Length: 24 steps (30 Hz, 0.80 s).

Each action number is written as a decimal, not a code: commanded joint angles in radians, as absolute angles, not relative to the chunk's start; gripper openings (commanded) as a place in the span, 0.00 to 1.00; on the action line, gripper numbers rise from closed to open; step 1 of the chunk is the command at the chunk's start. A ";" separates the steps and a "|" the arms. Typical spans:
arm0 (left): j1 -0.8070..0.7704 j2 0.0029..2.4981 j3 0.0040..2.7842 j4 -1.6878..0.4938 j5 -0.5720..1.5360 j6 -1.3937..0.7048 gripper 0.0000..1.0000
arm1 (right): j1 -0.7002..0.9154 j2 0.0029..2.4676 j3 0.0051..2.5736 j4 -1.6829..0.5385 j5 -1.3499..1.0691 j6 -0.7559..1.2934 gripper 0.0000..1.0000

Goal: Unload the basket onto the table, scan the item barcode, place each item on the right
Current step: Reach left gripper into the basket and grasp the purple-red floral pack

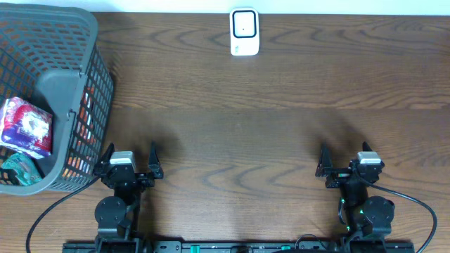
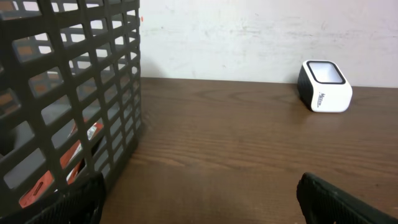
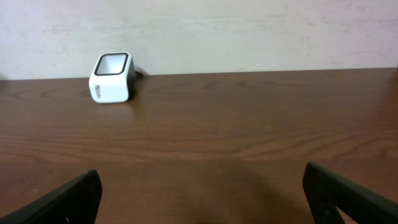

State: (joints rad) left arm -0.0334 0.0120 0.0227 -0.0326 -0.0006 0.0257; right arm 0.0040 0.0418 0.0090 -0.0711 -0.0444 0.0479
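Note:
The white barcode scanner [image 1: 245, 31] stands at the table's far edge, its dark window facing up; it also shows in the left wrist view [image 2: 324, 86] and the right wrist view [image 3: 112, 78]. The items lie in the grey basket [image 1: 98, 77] at the left: a red, purple and white packet [image 1: 27, 125] and a teal packet [image 1: 17, 169] below it. No barcode is visible on them. My left gripper [image 1: 131, 149] [image 2: 199, 196] stands open and empty beside the basket's near right corner. Open and empty too, my right gripper [image 1: 344, 150] [image 3: 200, 190] sits at the near right.
The basket wall [image 2: 74, 93] fills the left of the left wrist view, with orange and white packaging [image 2: 74, 158] showing through the mesh. Bare brown table [image 1: 246, 140] lies between the grippers and the scanner. A pale wall [image 3: 249, 31] rises behind the table.

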 commanded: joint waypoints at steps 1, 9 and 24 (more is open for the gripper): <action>-0.030 0.004 0.004 -0.060 0.010 -0.012 0.98 | -0.014 0.044 0.006 -0.074 -0.035 0.047 0.99; -0.030 0.004 0.004 0.306 0.488 -0.148 0.98 | -0.014 0.044 0.006 -0.074 -0.035 0.047 0.99; -0.029 0.595 0.940 0.071 -0.003 0.155 0.97 | -0.014 0.044 0.006 -0.074 -0.035 0.047 0.99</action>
